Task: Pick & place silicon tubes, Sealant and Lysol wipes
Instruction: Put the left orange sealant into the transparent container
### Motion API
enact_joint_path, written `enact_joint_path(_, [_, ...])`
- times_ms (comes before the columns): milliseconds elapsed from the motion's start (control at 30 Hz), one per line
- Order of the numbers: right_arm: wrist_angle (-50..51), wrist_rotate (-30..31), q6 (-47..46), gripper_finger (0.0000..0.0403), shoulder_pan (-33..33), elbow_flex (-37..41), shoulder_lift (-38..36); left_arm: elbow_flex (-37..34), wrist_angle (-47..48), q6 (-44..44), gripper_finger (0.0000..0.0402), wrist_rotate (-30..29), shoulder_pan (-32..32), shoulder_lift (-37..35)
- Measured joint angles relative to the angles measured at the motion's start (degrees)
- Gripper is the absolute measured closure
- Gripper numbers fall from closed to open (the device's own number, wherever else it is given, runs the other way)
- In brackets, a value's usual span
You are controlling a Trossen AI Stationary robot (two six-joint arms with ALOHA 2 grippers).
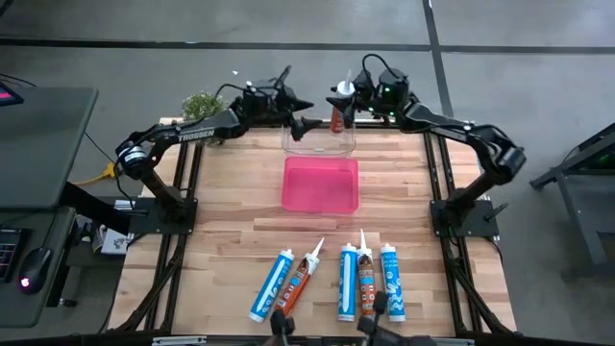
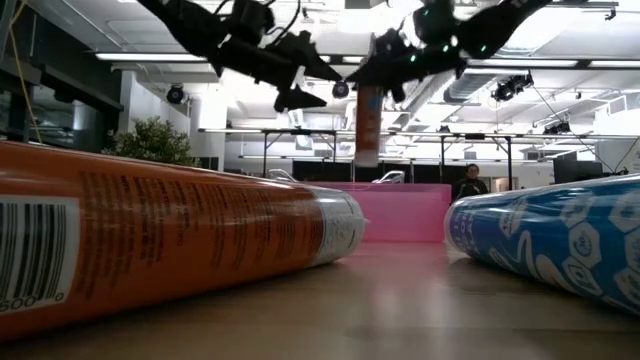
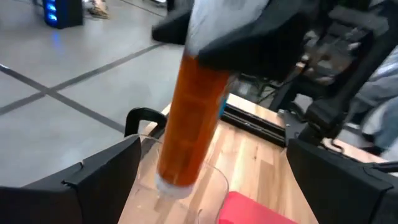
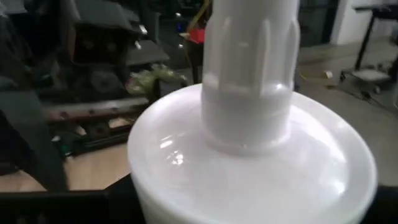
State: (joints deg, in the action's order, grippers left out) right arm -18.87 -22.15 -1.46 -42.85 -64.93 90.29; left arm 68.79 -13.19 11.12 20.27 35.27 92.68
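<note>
From above, the right gripper (image 1: 343, 96) holds an orange tube (image 1: 338, 115) upright over the clear bin (image 1: 318, 140) at the far edge. The left gripper (image 1: 300, 115) draws away from it, wide open. From table level, the tube (image 2: 368, 125) hangs above the bin; lowering and release should come next.

You're looking at a workshop-style lab: bare concrete floor (image 1: 538, 77) around the pale wooden table (image 1: 231, 221), strip lights (image 2: 150, 56) overhead.
</note>
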Motion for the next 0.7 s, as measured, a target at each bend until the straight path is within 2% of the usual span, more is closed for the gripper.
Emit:
enact_joint_path(233, [-2.2,3.8,-0.4,0.0225,-0.1,0.0,5.5,0.0,-10.0,8.3,0.0005,19.1,9.4,0.0])
enact_joint_path(333, [-2.6,6.1,0.2,0.0225,0.0,0.0,7.4,0.0,-16.0,13.2,0.0005,24.2,12.0,0.0])
enact_joint_path(567, [-3.3,8.8,0.3,0.0225,0.1,0.0,9.4,0.0,-26.6,22.8,0.0005,28.8,14.7,0.0])
enact_joint_path(700, [-3.4,11.1,1.3,0.0225,0.1,0.0,10.5,0.1,-30.5,25.6,0.0005,29.0,14.6,0.0])
